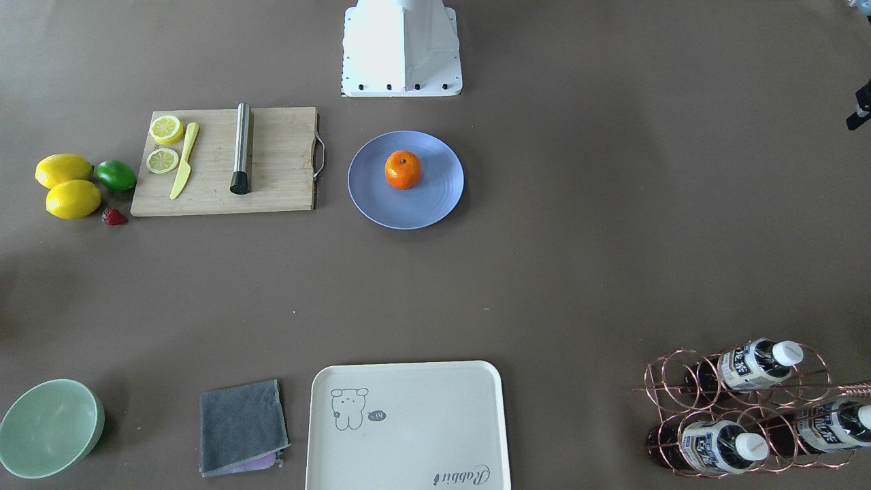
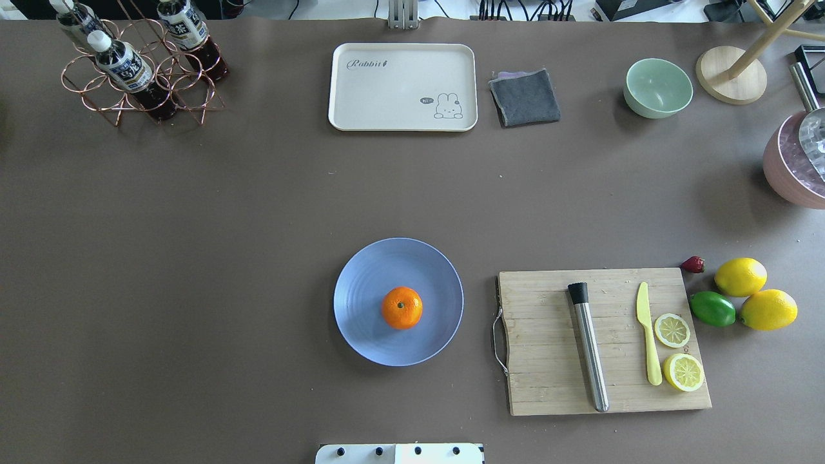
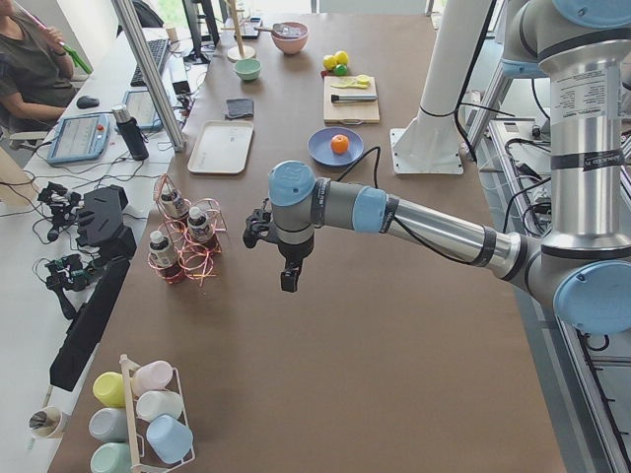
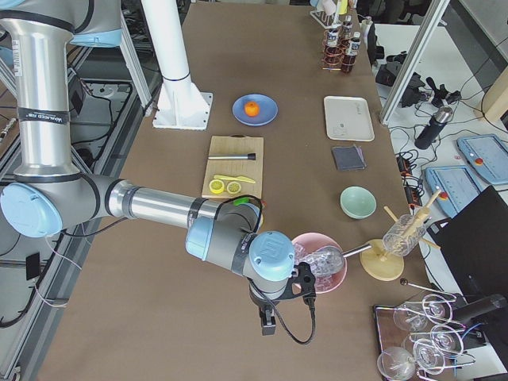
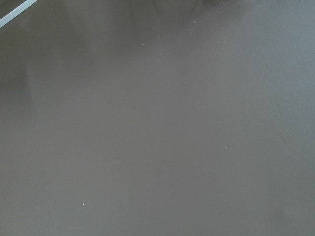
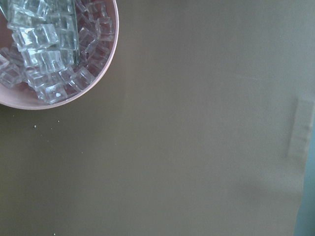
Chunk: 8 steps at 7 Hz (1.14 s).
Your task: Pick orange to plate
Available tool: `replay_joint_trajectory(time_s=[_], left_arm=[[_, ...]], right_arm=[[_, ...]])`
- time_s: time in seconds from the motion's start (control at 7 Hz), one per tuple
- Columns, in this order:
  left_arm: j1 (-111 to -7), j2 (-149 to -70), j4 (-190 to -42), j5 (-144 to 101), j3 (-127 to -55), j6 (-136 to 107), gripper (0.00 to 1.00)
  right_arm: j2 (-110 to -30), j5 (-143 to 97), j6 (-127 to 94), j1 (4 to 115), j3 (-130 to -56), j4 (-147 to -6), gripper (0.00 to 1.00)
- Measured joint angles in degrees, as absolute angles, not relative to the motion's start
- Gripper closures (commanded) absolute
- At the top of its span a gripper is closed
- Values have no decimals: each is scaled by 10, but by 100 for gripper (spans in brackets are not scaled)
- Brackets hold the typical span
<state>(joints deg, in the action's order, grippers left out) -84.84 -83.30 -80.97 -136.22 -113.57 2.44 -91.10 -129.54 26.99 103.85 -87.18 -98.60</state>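
**Left gripper** (image 3: 287, 279): hangs pointing down over the bare brown table (image 3: 394, 345). It shows only in the side view, and its jaws stand wide open. The copper bottle rack (image 3: 187, 241) stands near it, on the side away from the robot. Its wrist camera shows nothing but tabletop.

**Right gripper** (image 4: 268, 321): hangs pointing down at the opposite end of the table. It too shows only from the side, and its jaws stand wide open. The pink bowl (image 6: 106, 73), filled with clear ice cubes (image 6: 44, 44), sits just beside it.

**Between the two grippers, well apart from both:** the orange (image 2: 401, 307) rests stem dimple up on the plate (image 2: 367, 290), slightly off the plate's centre and directly in front of the robot's base (image 2: 399, 454). On the right gripper's side of the plate lies the cutting board (image 2: 548, 335).
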Motion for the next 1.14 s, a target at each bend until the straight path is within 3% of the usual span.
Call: replay_joint_trajectory(time_s=[1.14], left_arm=[[-942,-781,-887,-1363,-1074,81,2]], right_arm=[[-892,-1345,167,943,-918,-989,0]])
